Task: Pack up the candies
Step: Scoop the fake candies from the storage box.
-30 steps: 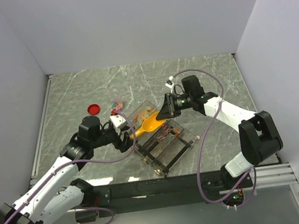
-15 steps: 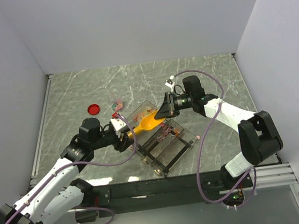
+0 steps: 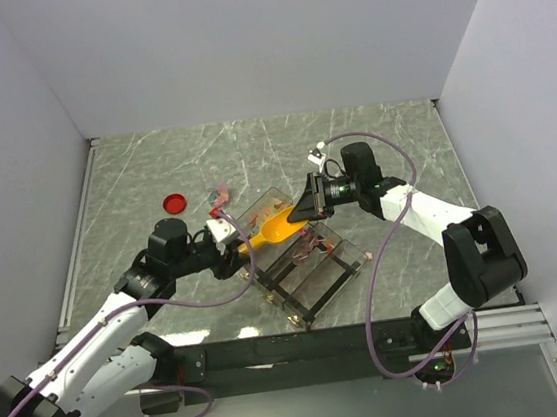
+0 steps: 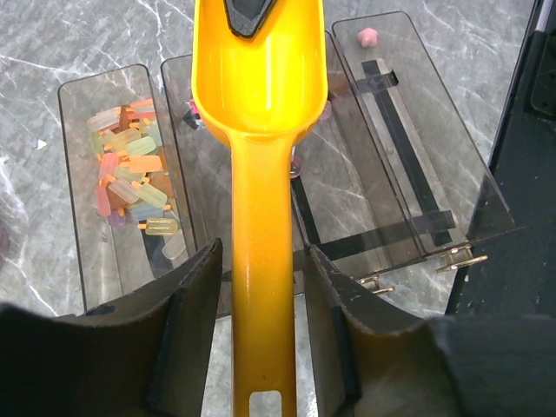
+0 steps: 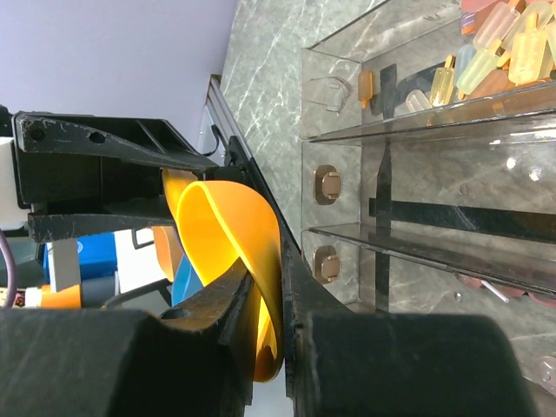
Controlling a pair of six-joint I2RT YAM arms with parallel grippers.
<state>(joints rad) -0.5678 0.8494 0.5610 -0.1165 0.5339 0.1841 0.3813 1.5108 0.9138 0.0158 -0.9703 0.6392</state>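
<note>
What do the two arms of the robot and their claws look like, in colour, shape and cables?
The left arm and the right arm have smooth white links joined by bulky black joints. A thin purple cable runs loosely along each arm in wide loops. The left claw and the right claw are black, each with two broad flat fingers. No markings are readable.

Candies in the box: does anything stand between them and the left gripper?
The scoop does: its handle lies inside the open left gripper, its bowl over the box's middle. The candies lie uncovered in the compartment beside it.
</note>
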